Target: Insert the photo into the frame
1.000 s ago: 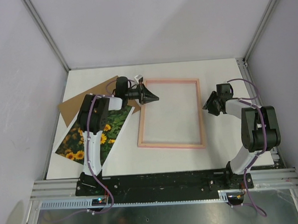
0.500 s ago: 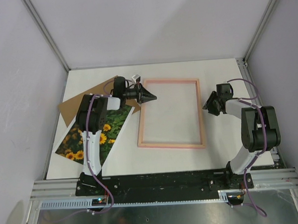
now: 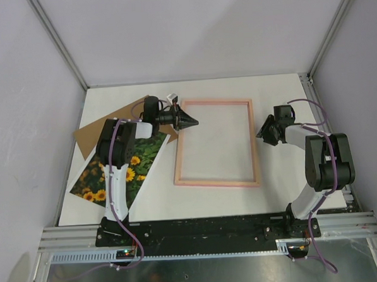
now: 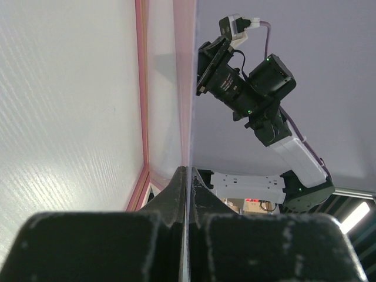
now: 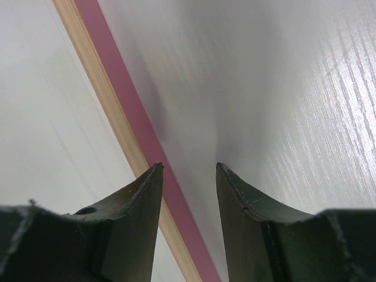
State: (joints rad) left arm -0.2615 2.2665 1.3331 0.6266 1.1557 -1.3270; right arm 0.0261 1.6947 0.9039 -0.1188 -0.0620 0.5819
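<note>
The frame [image 3: 216, 183] lies flat near the middle of the white tabletop [image 3: 236, 88], its long sides running away from the arms, with bare tabletop showing inside its pale pink rails. The photo [image 3: 89, 183], sunflowers face up, lies well left of it near the left edge of the tabletop. It is turned at an angle and partly hidden under the left arm, and its far right corner comes close to the frame's left rail without touching it. The photo's far end overlaps a plain brown backing board [image 3: 90, 135] that juts out toward the far left. The left hand [image 3: 194, 122] is at the frame's far left corner, just inside the rail, pointing right. Its fingers [image 4: 176, 188] are pressed together on the edge of a thin clear sheet, and from its wrist camera one pink rail [image 4: 141, 88] runs off ahead. The right hand [image 3: 263, 134] is just outside the frame's right rail. Its fingers [image 5: 144, 194] are spread partway and empty, and the pink rail [image 5: 117, 100] passes below the left one. Whether the tips of the right hand touch the tabletop is hard to tell from these angles.
</note>
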